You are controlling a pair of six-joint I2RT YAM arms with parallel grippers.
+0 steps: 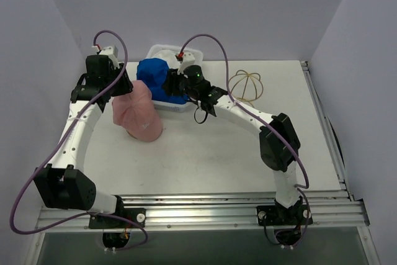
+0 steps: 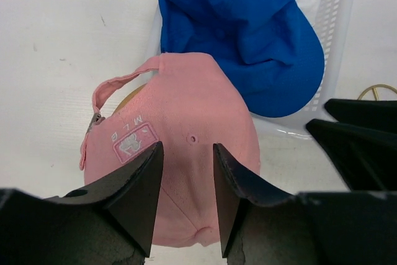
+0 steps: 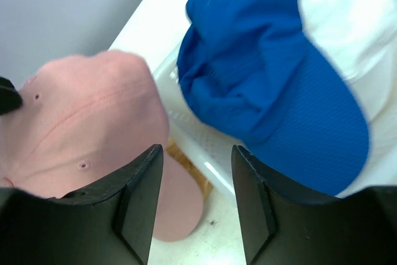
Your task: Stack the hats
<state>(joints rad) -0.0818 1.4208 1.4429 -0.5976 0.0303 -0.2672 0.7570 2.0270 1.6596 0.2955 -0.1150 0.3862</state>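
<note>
As seen from above: found pink cap [image 1: 138,116] on the left half of the table, nearer the far edge than the near one, crown up. Rests over a beige hat [image 3: 189,166], of which only a tan sliver shows at its side. Located left gripper [image 2: 186,184] directly over that cap, jaws partly parted, with smooth pink fabric showing in the gap. No bunching seen, nothing gripped. Cannot tell whether fingertips touch the cloth. Found blue cap [image 1: 158,79] lying in white mesh basket [image 2: 340,23] at the far edge, just beyond the pink cap. Located right gripper [image 3: 192,203] above the basket's near rim, between both caps, jaws partly parted and empty. Noted gold wire frame [image 1: 246,85] on the table, right of the basket.
</note>
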